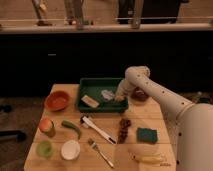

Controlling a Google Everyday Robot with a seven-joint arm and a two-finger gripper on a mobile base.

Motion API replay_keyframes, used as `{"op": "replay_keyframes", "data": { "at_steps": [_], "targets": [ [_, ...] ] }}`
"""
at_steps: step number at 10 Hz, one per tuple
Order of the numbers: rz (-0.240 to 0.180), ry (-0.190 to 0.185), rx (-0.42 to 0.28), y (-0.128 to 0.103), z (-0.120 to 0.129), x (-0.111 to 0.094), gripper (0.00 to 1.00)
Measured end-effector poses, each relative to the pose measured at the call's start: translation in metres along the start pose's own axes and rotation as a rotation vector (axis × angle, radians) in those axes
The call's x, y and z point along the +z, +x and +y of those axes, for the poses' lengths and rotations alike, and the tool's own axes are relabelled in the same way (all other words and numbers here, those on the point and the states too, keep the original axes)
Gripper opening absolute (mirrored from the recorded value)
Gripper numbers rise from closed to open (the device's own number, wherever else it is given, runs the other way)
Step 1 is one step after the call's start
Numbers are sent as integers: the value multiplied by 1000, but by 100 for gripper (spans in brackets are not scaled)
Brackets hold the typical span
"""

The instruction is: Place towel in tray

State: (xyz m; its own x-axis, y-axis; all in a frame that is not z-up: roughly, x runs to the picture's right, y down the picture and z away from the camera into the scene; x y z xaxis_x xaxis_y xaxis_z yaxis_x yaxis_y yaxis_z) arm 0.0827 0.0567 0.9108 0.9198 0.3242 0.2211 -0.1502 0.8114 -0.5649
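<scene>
The dark green tray (95,83) stands at the back middle of the wooden table. The grey-blue towel (107,94) lies inside it, in its right half. A tan flat block (89,101) lies in the tray's left half. My gripper (119,96) reaches down from the white arm (150,89) into the tray's right end, right beside the towel and touching or nearly touching it.
An orange bowl (57,100) is left of the tray and a dark maroon bowl (139,94) right of it. In front lie a white-handled tool (97,129), grapes (123,129), a green sponge (146,134), a fork (100,152), a banana (148,159), a white bowl (70,149), a green pepper (71,128) and cups.
</scene>
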Motion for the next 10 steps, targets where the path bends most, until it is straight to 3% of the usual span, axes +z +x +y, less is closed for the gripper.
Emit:
{"op": "replay_keyframes", "data": {
  "at_steps": [2, 4, 10],
  "targets": [
    [0, 0, 0, 0, 0, 0, 67],
    [0, 0, 0, 0, 0, 0, 79],
    [0, 0, 0, 0, 0, 0, 80]
  ]
}}
